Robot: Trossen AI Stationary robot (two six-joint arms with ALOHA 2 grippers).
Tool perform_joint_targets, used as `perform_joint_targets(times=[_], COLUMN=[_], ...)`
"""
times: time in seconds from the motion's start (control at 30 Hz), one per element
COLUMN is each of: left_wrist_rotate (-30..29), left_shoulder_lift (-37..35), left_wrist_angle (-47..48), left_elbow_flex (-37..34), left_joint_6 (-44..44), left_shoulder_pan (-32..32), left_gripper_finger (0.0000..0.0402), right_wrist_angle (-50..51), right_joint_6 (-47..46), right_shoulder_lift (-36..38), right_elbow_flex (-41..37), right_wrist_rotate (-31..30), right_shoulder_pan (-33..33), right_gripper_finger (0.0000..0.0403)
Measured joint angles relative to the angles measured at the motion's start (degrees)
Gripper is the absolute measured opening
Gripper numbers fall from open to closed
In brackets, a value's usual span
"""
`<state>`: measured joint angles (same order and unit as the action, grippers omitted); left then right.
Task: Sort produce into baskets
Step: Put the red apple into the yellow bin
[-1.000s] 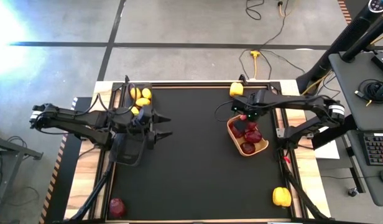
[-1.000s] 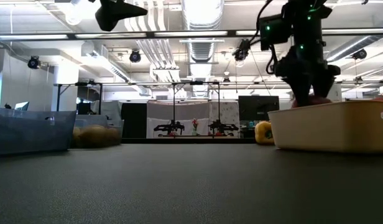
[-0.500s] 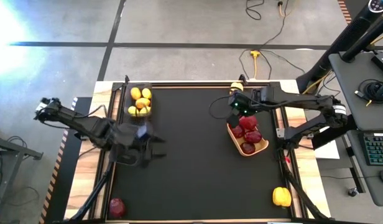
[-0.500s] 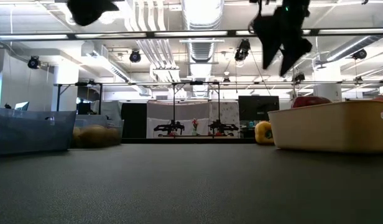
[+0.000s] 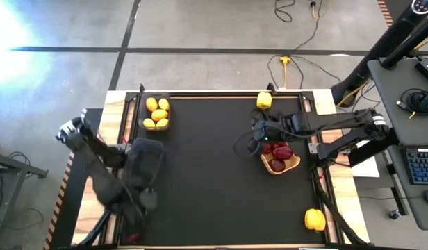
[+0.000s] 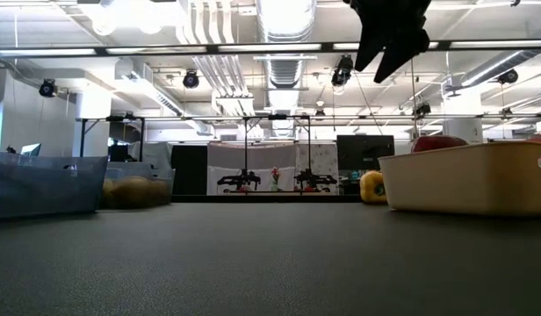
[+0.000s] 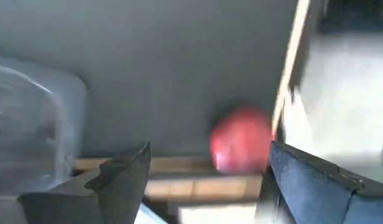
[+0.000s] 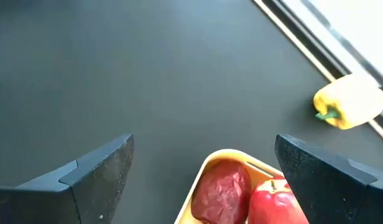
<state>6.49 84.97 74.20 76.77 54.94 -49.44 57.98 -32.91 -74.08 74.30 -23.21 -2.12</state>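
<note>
My left gripper (image 7: 210, 148) is open over the table's near left corner (image 5: 140, 212). A dark red round piece (image 7: 241, 146) lies on the mat ahead of it, between the lines of the two fingers and untouched. My right gripper (image 8: 204, 138) is open and empty, high above the mat just left of the orange-tan basket (image 5: 292, 165); it also shows in the high view (image 5: 255, 139) and the low view (image 6: 389, 35). The basket holds several dark red pieces (image 8: 224, 186). A see-through grey plastic basket (image 5: 156, 113) at the far left holds yellow lemons.
One yellow pepper (image 5: 264, 100) lies at the far edge, also in the right wrist view (image 8: 350, 102). Another (image 5: 314, 219) lies at the near right corner. A second grey basket (image 5: 147, 154) stands at the left edge, partly under my left arm.
My left gripper has swung from beside the lemon basket toward the table's near edge, ending over the near left corner by the red piece. My right gripper has risen out of the orange-tan basket and gone a little toward the table's left.
</note>
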Motion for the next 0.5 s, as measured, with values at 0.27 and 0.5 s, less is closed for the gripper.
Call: perform_joint_targets(times=[0.27,0.5], left_wrist_rotate=[17.95,15.99], left_shoulder_lift=[12.22,12.7], left_wrist_angle=[3.47,-1.92], left_elbow_flex=[4.09,-2.67], left_joint_6=[-27.65,-34.11], left_shoulder_pan=[-6.18,-6.65], left_gripper_finger=[0.031,0.031], right_wrist_angle=[-0.02,0.01], right_joint_6=[-13.62,-29.9], right_shoulder_lift=[-0.55,-3.67], right_elbow_flex=[-0.18,-0.22], right_wrist_rotate=[-5.83,-12.72], right_shoulder_pan=[-10.0,-21.4], right_gripper_finger=[0.0382,0.0382])
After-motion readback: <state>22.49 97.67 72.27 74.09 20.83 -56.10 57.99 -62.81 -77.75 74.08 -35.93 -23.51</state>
